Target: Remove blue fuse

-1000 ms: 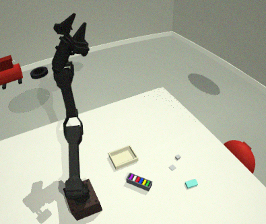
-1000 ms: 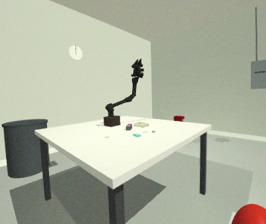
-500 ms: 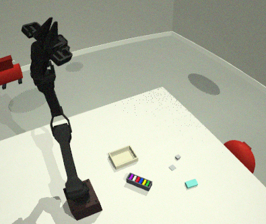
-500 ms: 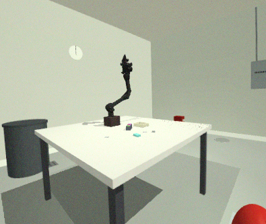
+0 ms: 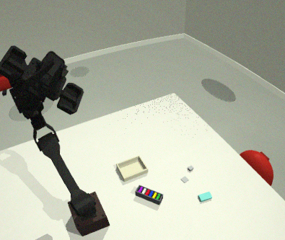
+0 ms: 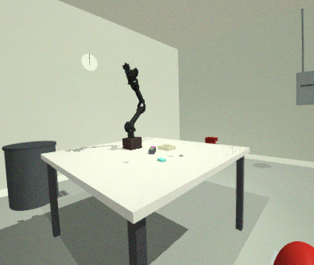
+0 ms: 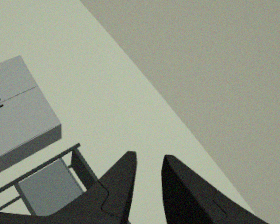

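Observation:
The blue fuse (image 5: 151, 194) sits in the dark fuse block (image 5: 148, 198) (image 6: 152, 151), between the red fuse (image 5: 147, 192) and the yellow fuse (image 5: 155, 195). Purple, white and green fuses are in the block too. The beige tray (image 5: 136, 175) (image 6: 167, 148) lies behind the block and looks empty. My gripper (image 7: 149, 161) is high above the table, far from the block and tray. In the wrist view its fingers are nearly together, with a narrow gap and nothing between them. The arm stands raised, leaning over the left side in the top view.
A turquoise block (image 5: 205, 197) (image 6: 161, 160) lies right of the fuse block in the top view. A small grey cube (image 5: 190, 168) and a flat grey piece (image 5: 185, 179) lie right of the tray. The wrist view shows a grey wall box (image 7: 30, 112) and bare wall.

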Motion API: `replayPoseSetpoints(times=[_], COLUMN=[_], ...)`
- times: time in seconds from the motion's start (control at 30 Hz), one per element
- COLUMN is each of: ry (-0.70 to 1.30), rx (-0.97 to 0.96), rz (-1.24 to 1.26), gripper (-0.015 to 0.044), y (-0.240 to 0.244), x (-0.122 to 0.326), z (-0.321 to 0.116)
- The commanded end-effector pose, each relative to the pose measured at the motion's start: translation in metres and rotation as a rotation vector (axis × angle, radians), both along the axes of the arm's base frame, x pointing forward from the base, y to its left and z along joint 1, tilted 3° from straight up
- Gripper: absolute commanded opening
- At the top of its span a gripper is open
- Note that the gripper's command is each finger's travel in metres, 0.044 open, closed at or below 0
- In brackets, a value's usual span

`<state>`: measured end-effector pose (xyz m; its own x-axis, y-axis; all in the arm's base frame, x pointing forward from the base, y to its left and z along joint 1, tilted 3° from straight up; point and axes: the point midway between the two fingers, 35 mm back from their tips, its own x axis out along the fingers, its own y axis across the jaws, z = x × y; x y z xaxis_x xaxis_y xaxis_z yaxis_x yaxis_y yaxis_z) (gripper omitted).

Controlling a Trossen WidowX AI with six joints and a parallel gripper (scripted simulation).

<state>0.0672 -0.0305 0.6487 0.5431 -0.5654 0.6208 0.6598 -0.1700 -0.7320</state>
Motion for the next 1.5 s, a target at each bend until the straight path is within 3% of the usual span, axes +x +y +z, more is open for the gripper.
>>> replayPoseSetpoints(times=[0.0, 0.27, 0.53, 0.97, 1.27, 1.47], ry=[0.044, 0.162, 0.327, 0.656, 0.907, 1.159], rx=[0.17, 0.449, 0.726, 1.047, 1.189, 1.304], rz=[0.107, 0.271, 0.39, 0.494, 0.492, 0.438], gripper=[0.0064, 0.0064, 0.0064, 0.0064, 0.0064, 0.0064], y=[-0.059, -0.13, -0.159, -0.128, -0.092, -0.046], x=[0.028, 0.098, 0.178, 0.266, 0.293, 0.297], z=[-0.025, -0.088, -0.173, -0.312, -0.403, -0.487])
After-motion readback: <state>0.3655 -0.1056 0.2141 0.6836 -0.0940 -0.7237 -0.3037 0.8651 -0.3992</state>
